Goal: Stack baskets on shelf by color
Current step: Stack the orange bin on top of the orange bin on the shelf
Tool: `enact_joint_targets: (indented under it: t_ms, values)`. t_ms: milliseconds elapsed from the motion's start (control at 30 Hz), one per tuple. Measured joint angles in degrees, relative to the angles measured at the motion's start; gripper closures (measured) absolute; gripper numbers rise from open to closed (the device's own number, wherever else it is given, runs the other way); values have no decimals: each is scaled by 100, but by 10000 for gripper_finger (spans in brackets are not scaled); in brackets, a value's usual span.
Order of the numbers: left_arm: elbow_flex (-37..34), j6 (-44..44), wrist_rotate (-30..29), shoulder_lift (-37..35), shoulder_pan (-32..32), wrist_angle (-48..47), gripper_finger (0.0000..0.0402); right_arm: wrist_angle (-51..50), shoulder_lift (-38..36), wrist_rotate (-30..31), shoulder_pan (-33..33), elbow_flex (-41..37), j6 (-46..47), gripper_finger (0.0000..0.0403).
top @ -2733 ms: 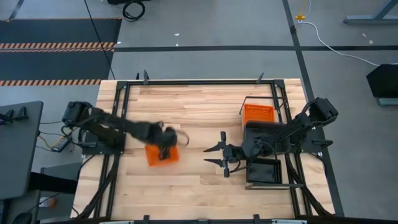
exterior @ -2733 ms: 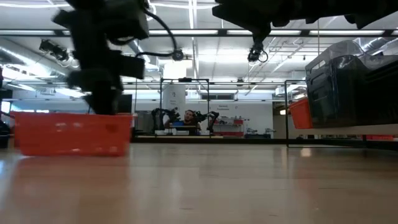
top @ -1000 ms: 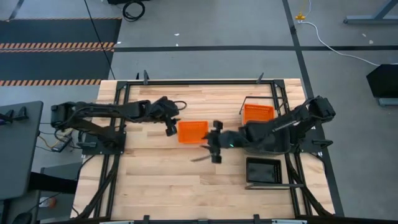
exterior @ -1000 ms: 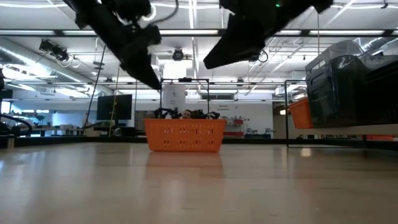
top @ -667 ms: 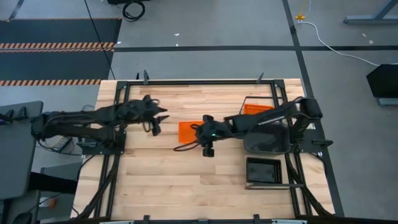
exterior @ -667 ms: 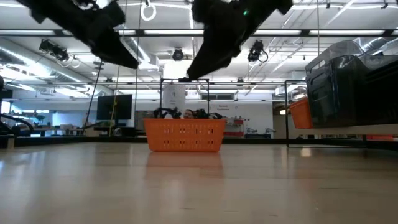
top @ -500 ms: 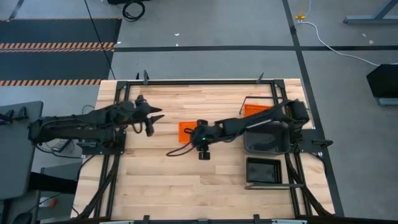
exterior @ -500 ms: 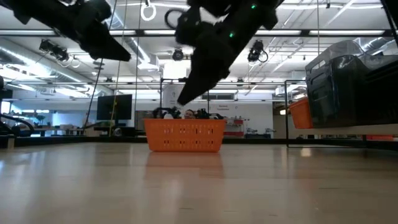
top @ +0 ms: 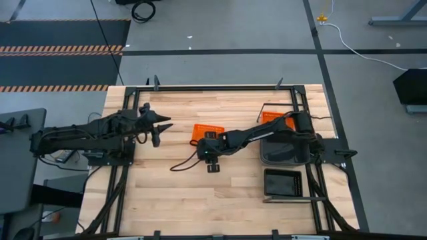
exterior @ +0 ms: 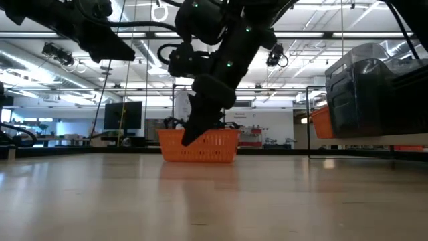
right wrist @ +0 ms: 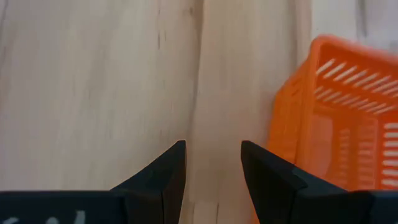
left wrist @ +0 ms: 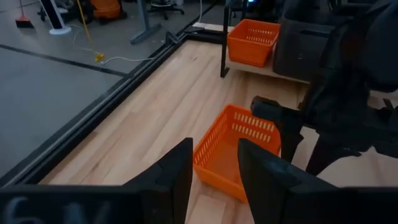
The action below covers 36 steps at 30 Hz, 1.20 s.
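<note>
- An orange basket w/ slotted mesh sides, open top, upright on desk mid-back; empty
- R tool just beside it, fingers spread, holding nothing
- L tool raised well apart at desk's left; fingers spread, empty

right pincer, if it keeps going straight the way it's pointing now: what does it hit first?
Probably bare tabletop. The right pincer points down at the wood, jaws open and empty, with the orange basket just off to one side. Depth is unclear, so it might graze the basket wall.
</note>
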Motion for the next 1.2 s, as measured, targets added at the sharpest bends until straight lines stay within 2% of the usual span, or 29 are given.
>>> enact_joint_targets:
  t_ms: [267,400,467,600,800,1000,1200]
  values:
    - [0,-2,2,1,-2,-43,269,-124,-216,48,19,123,-1,242]
    - [0,-6,3,1,-2,-46,269,-62,-394,782,77,174,-63,242]
    - [0,-31,2,1,-4,-46,269,-127,-400,950,54,173,-65,242]
    - [0,-112,4,2,-4,-91,269,-219,-365,692,-59,170,53,243]
    - [0,-121,7,1,-4,-90,269,-247,-363,906,-183,-24,123,243]
    - [0,-189,7,1,-4,-130,269,-66,-363,466,-376,-281,335,243]
    - [0,-199,7,1,-4,-129,269,-142,-363,485,-415,-378,253,244]
